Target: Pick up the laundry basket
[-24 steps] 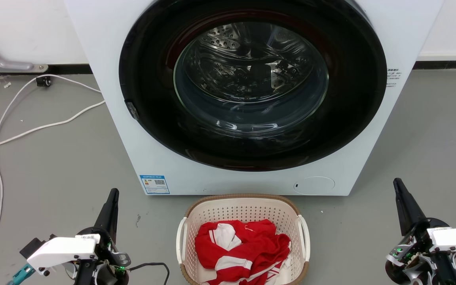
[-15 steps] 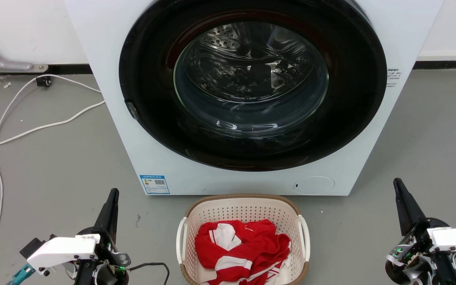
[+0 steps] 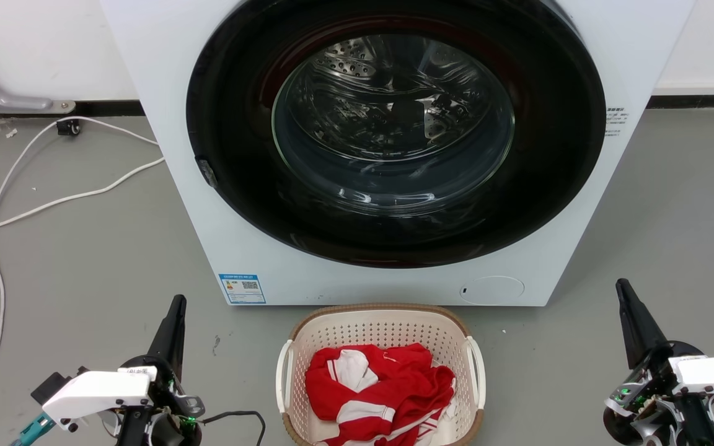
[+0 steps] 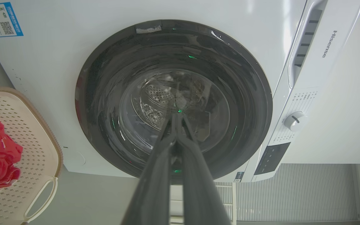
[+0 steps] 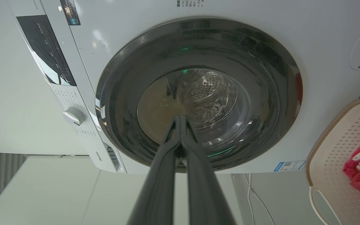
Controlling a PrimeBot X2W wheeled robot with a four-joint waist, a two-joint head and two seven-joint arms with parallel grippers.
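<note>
The laundry basket (image 3: 384, 327) sits on the grey floor (image 3: 84, 266) just in front of the white front-loading washing machine (image 3: 344, 286), between the two grippers and touched by neither. A crumpled red and white garment (image 3: 388, 384) lies inside it. The left gripper (image 3: 176, 302) hovers well to the basket's left, the right gripper (image 3: 621, 286) well to its right, both pointing toward the machine. In each wrist view the two dark fingers press together at the tips, clenched on nothing. A white cable (image 3: 66, 199) trails across the floor on the left
</note>
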